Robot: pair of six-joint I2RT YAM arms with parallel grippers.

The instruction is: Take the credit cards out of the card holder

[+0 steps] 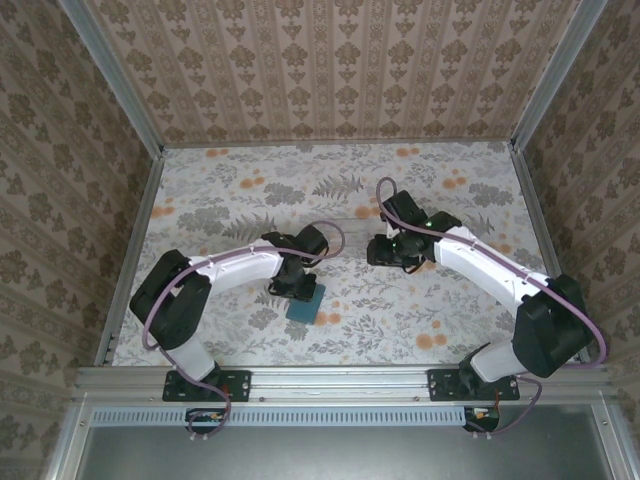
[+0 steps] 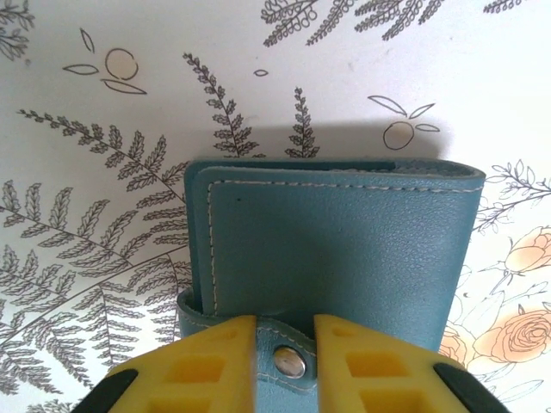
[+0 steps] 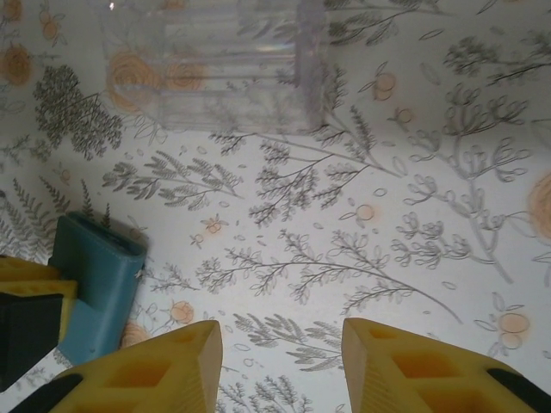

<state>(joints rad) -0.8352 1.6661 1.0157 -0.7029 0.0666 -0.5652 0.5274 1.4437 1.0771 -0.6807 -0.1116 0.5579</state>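
Soft teal holder: leather-like bifold with pale stitching and a metal snap tab, toward 7 o'clock on the floral worktop. Left pincer straddles the tab, grip unclear. Right pincer, at the holder's 2 o'clock, is released.

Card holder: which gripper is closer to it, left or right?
Left. The left gripper is right at the card holder, its fingers either side of the snap tab. The right gripper hangs apart from it, off to the right over the table.
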